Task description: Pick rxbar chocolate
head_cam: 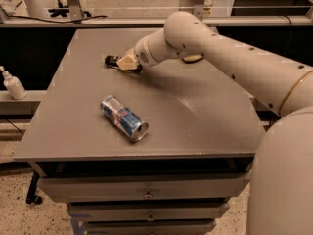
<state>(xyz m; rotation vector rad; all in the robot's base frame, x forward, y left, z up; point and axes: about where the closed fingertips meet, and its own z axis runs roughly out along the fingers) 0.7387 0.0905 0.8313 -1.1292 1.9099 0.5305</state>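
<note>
The rxbar chocolate (111,60) is a small flat black bar lying on the grey table (195,111) at its far left part; only its left end shows. My gripper (124,63) is low on the table, right over the bar's right part, and covers most of it. My white arm (220,48) reaches in from the right.
A blue-silver drink can (123,117) lies on its side near the table's front left. A yellow sponge (191,58) peeks out behind my arm at the back. A white bottle (12,83) stands left of the table. Drawers (146,192) sit under the tabletop.
</note>
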